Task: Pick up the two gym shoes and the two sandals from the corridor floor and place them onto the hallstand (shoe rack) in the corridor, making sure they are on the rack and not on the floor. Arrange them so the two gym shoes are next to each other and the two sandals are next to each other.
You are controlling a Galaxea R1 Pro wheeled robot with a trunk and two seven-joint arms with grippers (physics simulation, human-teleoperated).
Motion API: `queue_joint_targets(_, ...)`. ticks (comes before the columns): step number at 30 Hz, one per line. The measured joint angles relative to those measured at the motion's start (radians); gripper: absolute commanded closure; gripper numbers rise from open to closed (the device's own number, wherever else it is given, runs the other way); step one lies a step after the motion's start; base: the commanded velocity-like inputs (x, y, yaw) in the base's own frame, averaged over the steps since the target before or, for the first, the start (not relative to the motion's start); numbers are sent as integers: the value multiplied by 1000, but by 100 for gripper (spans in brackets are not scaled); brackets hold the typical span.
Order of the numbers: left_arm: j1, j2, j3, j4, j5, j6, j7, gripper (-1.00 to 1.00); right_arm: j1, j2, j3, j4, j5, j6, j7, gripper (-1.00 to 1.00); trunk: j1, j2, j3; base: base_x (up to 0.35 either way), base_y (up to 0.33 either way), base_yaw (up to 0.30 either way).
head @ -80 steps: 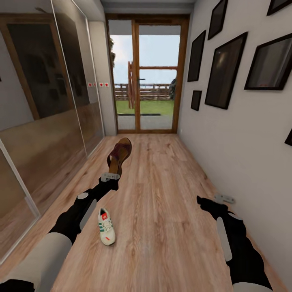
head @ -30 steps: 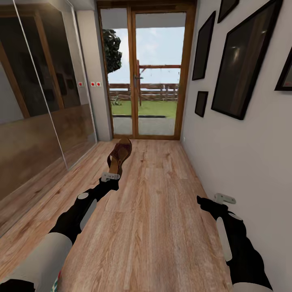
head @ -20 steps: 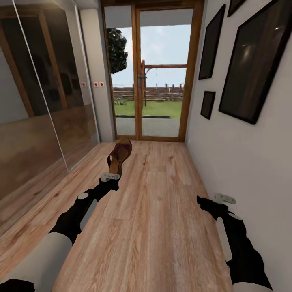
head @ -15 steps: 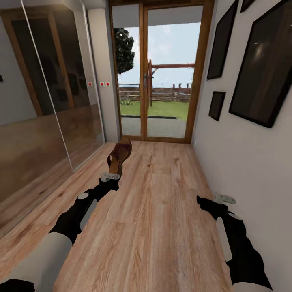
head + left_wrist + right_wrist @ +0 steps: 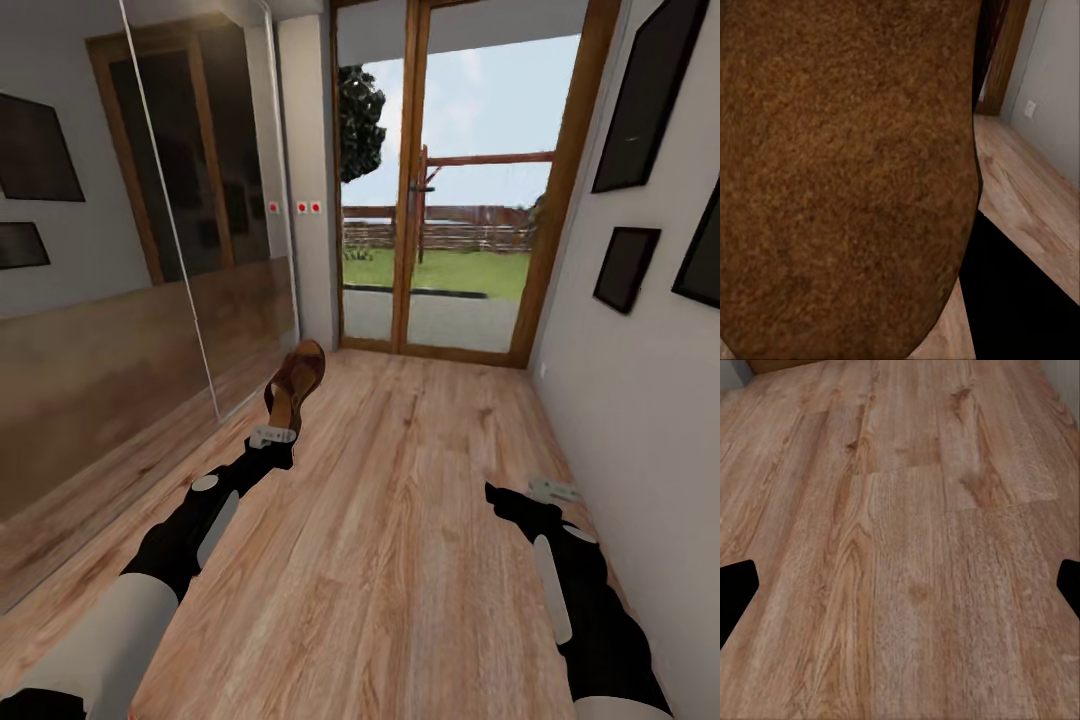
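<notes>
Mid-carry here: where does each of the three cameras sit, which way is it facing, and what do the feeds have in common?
Head view: on the head, facing down the corridor toward the glass door; both arms show, left gripper holding a sandal, right gripper empty.
Left wrist view: near the left gripper, against the sandal; a dark finger shows.
Right wrist view: looks down at the corridor floor; dark fingertips at both edges.
Shared: all show the floor; head and left wrist show the sandal.

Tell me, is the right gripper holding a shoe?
No, the right gripper holds nothing, and in the right wrist view its fingertips are wide apart over bare floor.
</notes>
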Motion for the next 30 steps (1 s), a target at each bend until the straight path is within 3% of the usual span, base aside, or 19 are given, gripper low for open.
queue_joint_targets(20, 0, 0, 0, 0, 0, 0, 0, 100, 0, 0, -1, -1, 0, 1, 0, -100, 0, 0, 0, 348, -134, 11)
queue_joint_targets(30, 0, 0, 0, 0, 0, 0, 0, 100, 0, 0, -1, -1, 0, 0, 0, -100, 0, 0, 0, 348, -189, 218)
